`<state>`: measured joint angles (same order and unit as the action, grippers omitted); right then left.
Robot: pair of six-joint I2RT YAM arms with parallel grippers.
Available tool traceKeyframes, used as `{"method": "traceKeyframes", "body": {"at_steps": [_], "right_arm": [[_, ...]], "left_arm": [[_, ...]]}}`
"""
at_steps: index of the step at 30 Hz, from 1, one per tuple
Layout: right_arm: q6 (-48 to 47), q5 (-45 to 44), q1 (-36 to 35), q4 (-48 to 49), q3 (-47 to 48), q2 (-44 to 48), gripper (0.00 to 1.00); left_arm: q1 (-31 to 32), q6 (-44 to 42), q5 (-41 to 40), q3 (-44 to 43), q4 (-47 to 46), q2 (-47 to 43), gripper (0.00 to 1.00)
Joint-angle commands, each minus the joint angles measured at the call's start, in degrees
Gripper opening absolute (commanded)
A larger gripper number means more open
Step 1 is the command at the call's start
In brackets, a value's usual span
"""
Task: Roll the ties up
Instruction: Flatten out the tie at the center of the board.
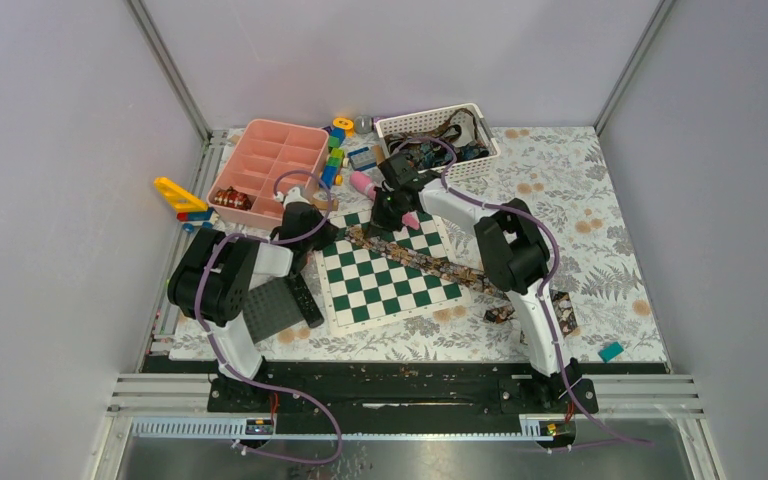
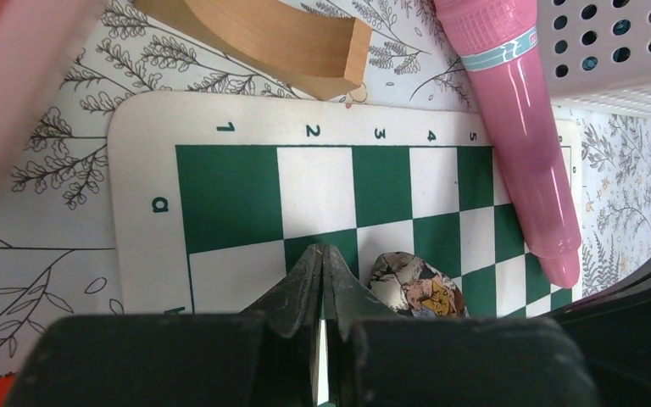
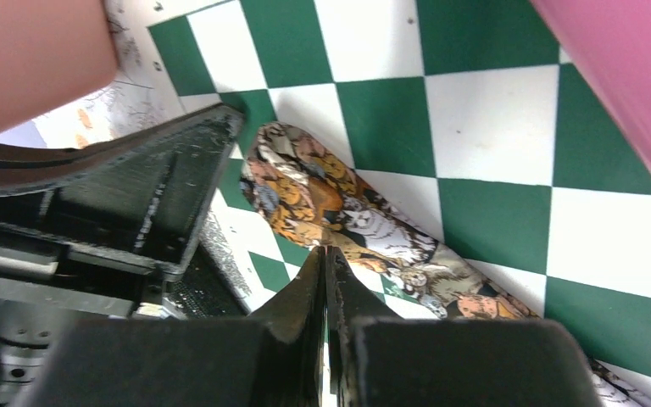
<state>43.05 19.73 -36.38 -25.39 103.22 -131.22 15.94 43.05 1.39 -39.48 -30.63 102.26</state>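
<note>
**A:** Top external: one tie point(image 1: 430, 265) lies flat on a diagonal across the chessboard point(image 1: 380, 295). One end is at the board's far-left corner and the other runs off it toward the right arm's base. It's probably laid straight so it can be rolled from an end.

**B:** Arms?

**A:** Left arm point(image 1: 215, 280) is folded, elbow back, forearm reaching to that far-left corner. Right arm point(image 1: 510, 255) is stretched forward and left, wrist pitched down. Both meet at the same tie end.

**B:** Left wrist?

**A:** Left claw point(image 2: 322, 252) is fully closed with nothing in it. Its tips are over the board, and the tie's end is just beside them on the right. Can't tell if they touch the board. A pink tube point(image 2: 521, 144) lies across the board's far edge nearby.

**B:** Right wrist?

**A:** Right claw point(image 3: 326, 252) is closed too, tips over the tie a little in from its end. No fabric shows between the jaws. It looks like a press-down rather than a pinch, but I can't confirm contact.

**B:** Read?

**A:** My guess is the right pins and the left starts the curl. The end is flat, so the roll hasn't started.
</note>
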Motion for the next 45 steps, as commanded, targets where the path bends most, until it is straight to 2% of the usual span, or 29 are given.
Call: {"method": "traceKeyframes", "body": {"at_steps": [1,30,45], "right_arm": [[0.5,1.1,-0.6,-0.2,3.3,0.7,0.00],[-0.2,-1.4,-0.7,-5.1,7.2,-6.1,0.00],[-0.7,-1.8,-0.7,-5.0,5.8,-5.3,0.00]], "left_arm": [[-0.3,0.4,1.7,0.6,-3.9,-0.6,0.00],[-0.2,0.7,6.4,1.1,-6.9,1.3,0.00],[0.0,3.7,13.2,1.4,-15.5,0.9,0.00]]}}
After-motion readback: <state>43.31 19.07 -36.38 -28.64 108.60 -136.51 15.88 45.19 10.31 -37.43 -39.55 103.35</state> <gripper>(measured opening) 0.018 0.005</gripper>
